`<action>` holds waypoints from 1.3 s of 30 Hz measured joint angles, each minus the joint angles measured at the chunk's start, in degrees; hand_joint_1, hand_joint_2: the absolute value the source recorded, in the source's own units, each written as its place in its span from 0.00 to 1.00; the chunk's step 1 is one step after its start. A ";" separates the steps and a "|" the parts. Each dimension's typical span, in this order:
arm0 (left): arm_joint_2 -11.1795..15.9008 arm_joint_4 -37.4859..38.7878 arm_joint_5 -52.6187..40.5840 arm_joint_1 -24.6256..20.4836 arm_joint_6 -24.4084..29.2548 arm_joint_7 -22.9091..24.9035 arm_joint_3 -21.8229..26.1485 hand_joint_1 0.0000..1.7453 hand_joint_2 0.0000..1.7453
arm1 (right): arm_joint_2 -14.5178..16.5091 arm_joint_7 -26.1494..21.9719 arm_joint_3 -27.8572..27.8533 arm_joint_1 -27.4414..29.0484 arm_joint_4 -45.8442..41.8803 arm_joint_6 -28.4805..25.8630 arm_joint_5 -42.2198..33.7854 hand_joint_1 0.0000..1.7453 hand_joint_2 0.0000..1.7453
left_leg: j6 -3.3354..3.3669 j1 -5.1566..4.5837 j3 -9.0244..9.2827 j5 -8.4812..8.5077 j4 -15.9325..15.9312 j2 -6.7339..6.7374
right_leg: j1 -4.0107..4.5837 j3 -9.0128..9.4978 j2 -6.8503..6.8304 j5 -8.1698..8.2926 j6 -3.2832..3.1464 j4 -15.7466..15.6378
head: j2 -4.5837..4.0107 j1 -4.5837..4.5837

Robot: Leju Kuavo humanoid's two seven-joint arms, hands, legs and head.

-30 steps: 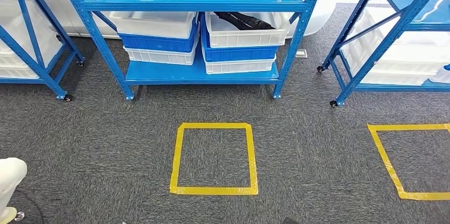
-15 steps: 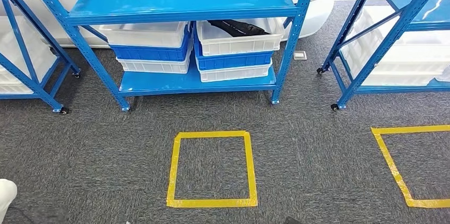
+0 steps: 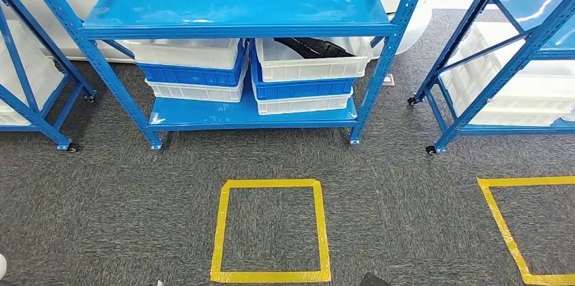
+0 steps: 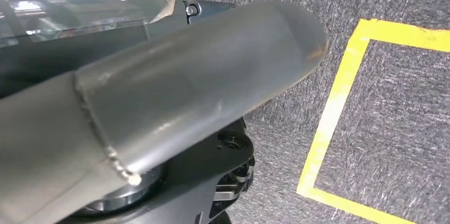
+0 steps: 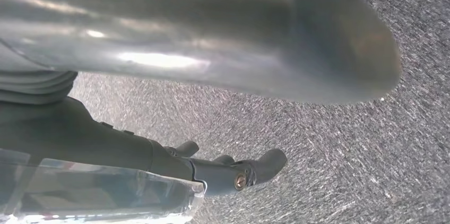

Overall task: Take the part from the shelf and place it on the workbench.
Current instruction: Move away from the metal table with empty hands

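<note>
A black part (image 3: 319,47) lies in the top white bin (image 3: 313,64) on the right side of the blue shelf's (image 3: 237,3) lower level, straight ahead in the head view. My left hand (image 4: 159,102) hangs over the grey carpet with its thick thumb across the left wrist view and its dark fingers (image 4: 207,11) holding nothing. My right hand (image 5: 106,139) also hangs above the carpet. Its dark fingers (image 5: 233,173) are stretched out and apart from the thumb, with nothing in them.
White and blue bins (image 3: 193,69) are stacked on the lower level's left side. Blue wheeled shelves stand to the left (image 3: 34,96) and right (image 3: 488,83). A yellow tape square (image 3: 270,230) marks the carpet before the shelf, another (image 3: 505,228) at the right.
The whole picture has shifted: the shelf and the tape squares sit lower and look slightly larger, so the camera has moved. The things themselves have not moved.
</note>
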 joint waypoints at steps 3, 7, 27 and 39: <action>0.01 0.01 0.00 0.11 -0.06 0.00 0.00 0.00 0.00 | -0.05 0.02 -0.05 0.23 0.01 0.01 0.01 0.00 0.00 | -0.66 0.14 2.08 -1.68 0.03 -0.26 | -0.66 0.29 -0.24 6.09 2.07 -7.94 | 0.01 0.04; 0.04 0.02 0.01 0.03 -0.27 0.01 0.00 0.00 0.00 | -0.09 0.03 -0.09 0.11 0.01 0.01 0.10 0.00 0.00 | -2.13 -0.04 3.59 -3.13 0.13 -0.24 | -0.02 1.61 -0.94 10.07 0.08 -12.49 | 0.00 0.02; 0.34 0.00 -0.09 -0.13 -1.21 -0.27 -0.07 0.00 0.00 | -0.03 0.03 -0.51 -0.13 -0.36 -0.25 0.55 0.00 0.00 | 0.02 -0.27 -0.63 0.77 -0.64 0.55 | 0.59 4.33 -0.41 2.84 -0.55 -6.99 | 0.00 0.20; 0.32 0.00 -0.10 -0.51 -1.41 -0.29 -0.11 0.00 0.00 | -0.45 0.03 -0.65 -0.26 -0.42 -0.10 1.03 0.00 0.00 | -2.14 -0.13 3.78 -3.95 -0.68 -0.14 | -0.39 2.07 -0.39 10.50 0.29 -12.97 | 0.00 0.09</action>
